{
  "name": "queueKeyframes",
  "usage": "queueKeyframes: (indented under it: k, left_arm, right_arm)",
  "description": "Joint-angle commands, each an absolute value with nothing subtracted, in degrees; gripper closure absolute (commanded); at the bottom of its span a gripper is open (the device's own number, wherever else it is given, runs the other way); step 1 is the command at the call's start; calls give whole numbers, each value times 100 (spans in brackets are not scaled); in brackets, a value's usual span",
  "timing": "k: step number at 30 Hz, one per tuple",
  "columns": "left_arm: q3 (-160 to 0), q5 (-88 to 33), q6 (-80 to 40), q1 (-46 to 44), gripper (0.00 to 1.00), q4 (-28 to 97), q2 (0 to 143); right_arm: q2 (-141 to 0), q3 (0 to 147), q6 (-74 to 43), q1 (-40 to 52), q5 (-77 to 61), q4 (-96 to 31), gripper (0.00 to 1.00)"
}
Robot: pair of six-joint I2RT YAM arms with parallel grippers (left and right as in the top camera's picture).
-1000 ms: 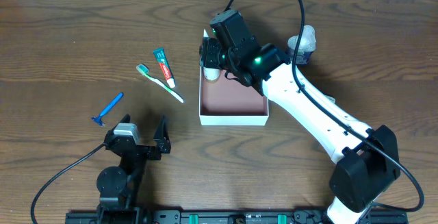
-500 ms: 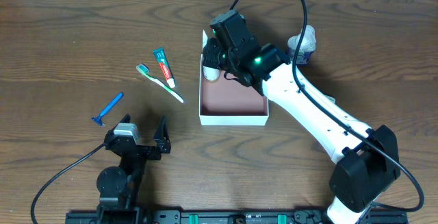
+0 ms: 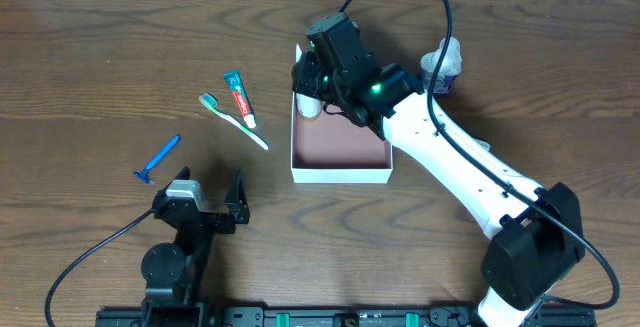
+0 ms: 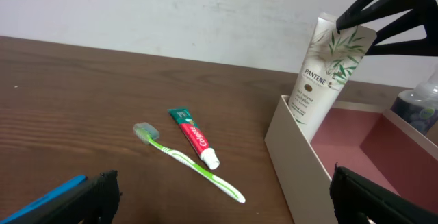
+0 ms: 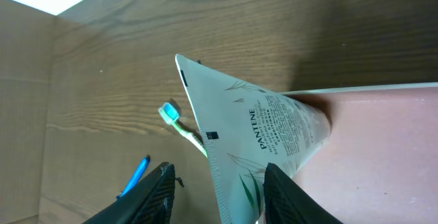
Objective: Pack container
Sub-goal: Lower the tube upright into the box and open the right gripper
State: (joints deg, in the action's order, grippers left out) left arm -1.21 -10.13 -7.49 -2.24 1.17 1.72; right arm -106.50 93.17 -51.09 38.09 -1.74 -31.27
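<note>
- The container (image 3: 340, 175) is a square, shallow white box with thin walls and a pinkish-brown inner floor, open at the top.
- It sits flat on the brown wooden surface (image 3: 100, 67), near the middle, its walls roughly parallel to the surface's edges.
- 1 white Pantene tube (image 3: 309, 107) stands tilted, cap down, in its far-left corner, against the left wall.

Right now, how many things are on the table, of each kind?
Toothbrush: 1
Toothpaste: 1
Razor: 1
Pantene tube: 1
Bottle: 1
Box: 1
Partly hidden pale item: 1
Total: 7
</note>
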Motion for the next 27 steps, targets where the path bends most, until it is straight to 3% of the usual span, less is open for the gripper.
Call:
queueKeyframes:
  k: [1, 9, 18, 22, 27]
  left_arm:
    - [-23, -1072, -740, -193, 2, 316, 174]
    - [-23, -1072, -740, -193, 2, 316, 174]
    - [-23, -1072, -740, -193, 2, 316, 174]
    - [-23, -1072, -740, -193, 2, 316, 174]
    - [-23, -1072, -740, -193, 2, 316, 174]
  right_arm:
    - [-10678, 9402, -5306, 3918, -213, -3098, 57]
    - [-10678, 9402, -6003, 3918, -191, -3120, 62]
    - [-10678, 9402, -5511, 3861, 67, -3151, 59]
    - [-10589, 9417, -4869, 3754, 78, -2989, 39]
    - [-10353, 9668, -4237, 3673, -137, -3033, 23]
